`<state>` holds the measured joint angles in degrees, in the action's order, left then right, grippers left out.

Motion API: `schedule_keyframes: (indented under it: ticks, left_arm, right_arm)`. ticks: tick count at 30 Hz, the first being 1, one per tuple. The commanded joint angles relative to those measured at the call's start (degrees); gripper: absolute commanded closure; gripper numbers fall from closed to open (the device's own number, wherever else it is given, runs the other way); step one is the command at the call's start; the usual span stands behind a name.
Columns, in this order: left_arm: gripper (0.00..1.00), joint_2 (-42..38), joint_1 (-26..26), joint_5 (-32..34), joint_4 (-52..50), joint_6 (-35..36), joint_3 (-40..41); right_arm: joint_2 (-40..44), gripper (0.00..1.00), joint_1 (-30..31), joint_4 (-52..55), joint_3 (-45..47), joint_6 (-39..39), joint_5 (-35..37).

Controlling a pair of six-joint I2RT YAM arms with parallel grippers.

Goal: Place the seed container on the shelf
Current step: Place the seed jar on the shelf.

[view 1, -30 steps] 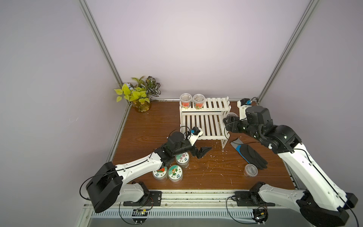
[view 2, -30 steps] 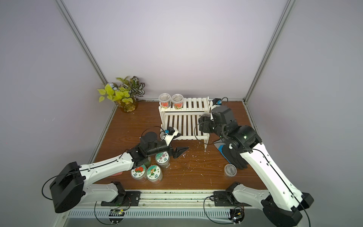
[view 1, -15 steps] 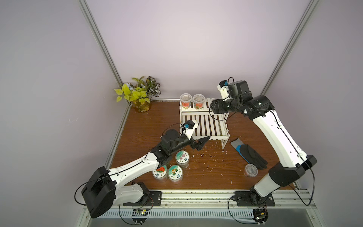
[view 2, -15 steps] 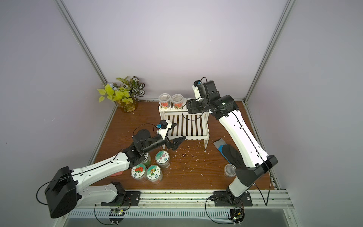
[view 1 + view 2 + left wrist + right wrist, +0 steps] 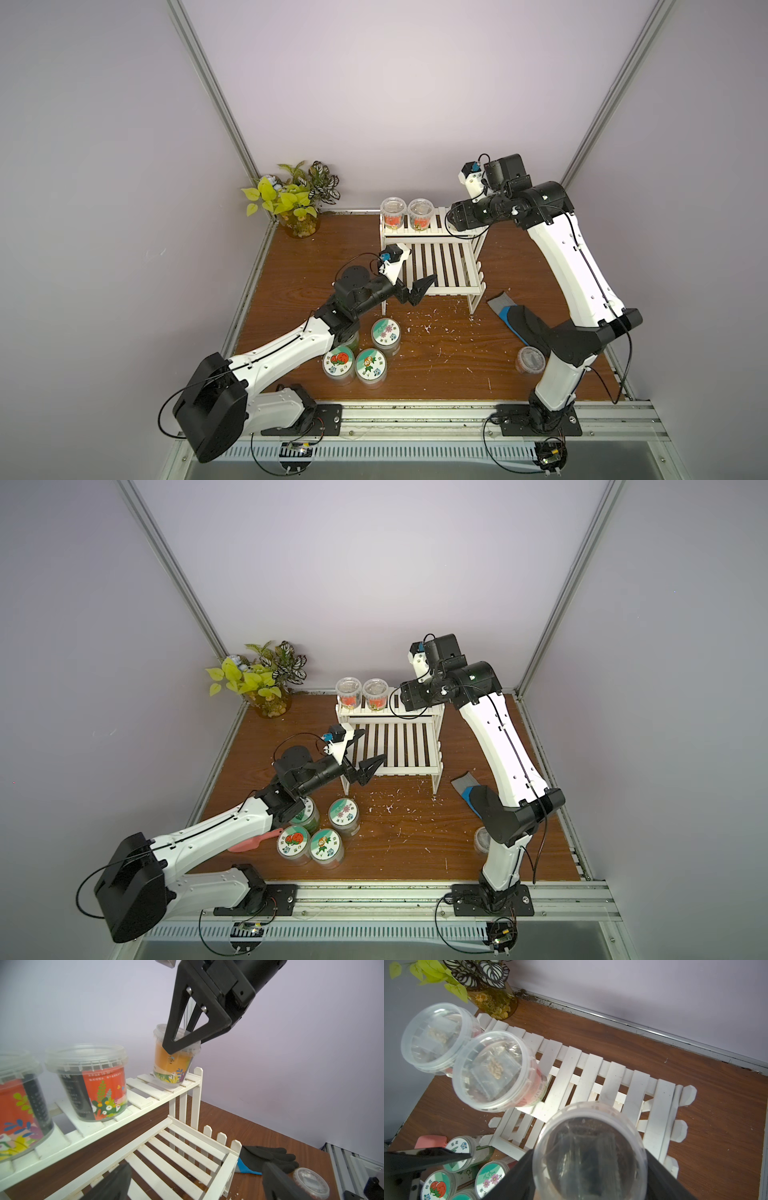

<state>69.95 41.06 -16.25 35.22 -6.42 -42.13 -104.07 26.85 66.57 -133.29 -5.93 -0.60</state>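
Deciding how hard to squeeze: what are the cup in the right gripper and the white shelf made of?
Cup: thin clear plastic, glossy, judging by its see-through ribbed rim and lid; it carries a printed orange label. Shelf: probably painted wood, matte white, going by flat slats with slightly rough edges; moulded plastic is possible.

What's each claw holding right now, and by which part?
Right claw grips the seed container by its lidded rim at the top, one finger on each side. Left claw is open, holding nothing.
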Motion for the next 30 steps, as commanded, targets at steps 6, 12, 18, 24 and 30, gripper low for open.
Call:
schedule_keyframes:
  ticks: [6,12,18,24,30]
  left_arm:
    - [0.00,-0.1,-1.0,-0.8,1.7,0.5,-1.6]
    - [0.00,0.1,-1.1,-1.1,1.3,0.6,-2.0]
    - [0.00,0.1,-1.2,-1.0,1.3,0.6,-2.1]
    - [0.00,0.4,-1.2,-1.0,1.3,0.6,-2.4]
    - [0.00,0.8,-1.2,-1.3,1.5,0.3,-2.7]
  right_arm:
    - [-2.2,0.25,-0.3,0.0,-3.7,2.1,-2.2]
    - [-3.5,0.24,-0.2,-0.2,-4.2,2.8,-2.6]
    - [-3.7,0.21,-0.3,-0.5,-4.6,3.8,-2.5]
    - [-3.8,0.18,-0.3,-1.1,-6.5,4.6,-3.1]
    - [-3.8,0.03,-0.2,-2.6,-9.5,5.0,0.0]
